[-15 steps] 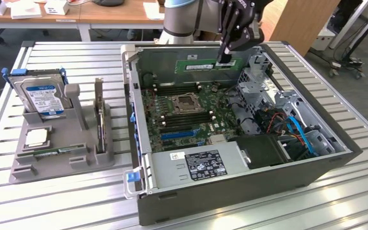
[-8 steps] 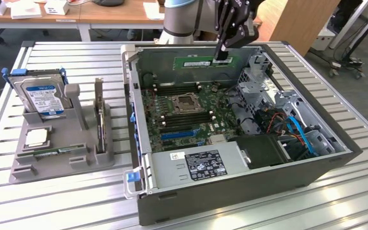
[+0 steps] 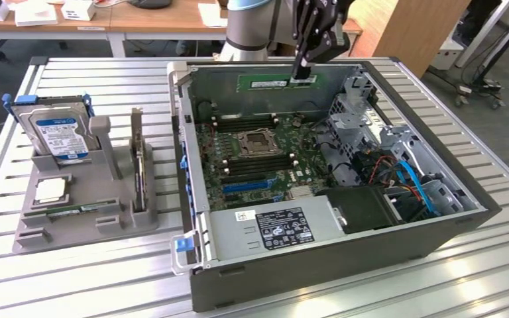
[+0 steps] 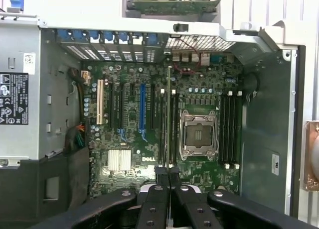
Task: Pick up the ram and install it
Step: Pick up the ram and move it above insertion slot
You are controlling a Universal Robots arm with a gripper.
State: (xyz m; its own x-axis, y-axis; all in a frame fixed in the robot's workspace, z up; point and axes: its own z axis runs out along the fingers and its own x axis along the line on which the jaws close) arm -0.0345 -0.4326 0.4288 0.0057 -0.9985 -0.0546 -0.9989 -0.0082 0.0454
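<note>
The ram [image 3: 268, 81], a long thin green board with a white sticker, hangs level above the far side of the open computer case [image 3: 431, 232]. My gripper [image 3: 302, 79] is shut on the ram's end toward the exterior view's right. In the wrist view the ram [image 4: 169, 114] shows edge-on as a thin line running out from between my black fingers [image 4: 155, 189]. It hangs over the black memory slots [image 4: 164, 129] beside the CPU socket [image 4: 198, 134]. Those slots [image 3: 241, 123] also flank the CPU socket [image 3: 259, 141] on the motherboard.
A grey holder [image 3: 87, 218] on the slatted table, at the exterior view's left, carries a silver hard drive [image 3: 58, 136], an upright expansion card [image 3: 137, 162] and a small green stick [image 3: 77, 211]. In the case sit the power supply [image 3: 272, 228], a drive cage [image 3: 360, 116] and cables.
</note>
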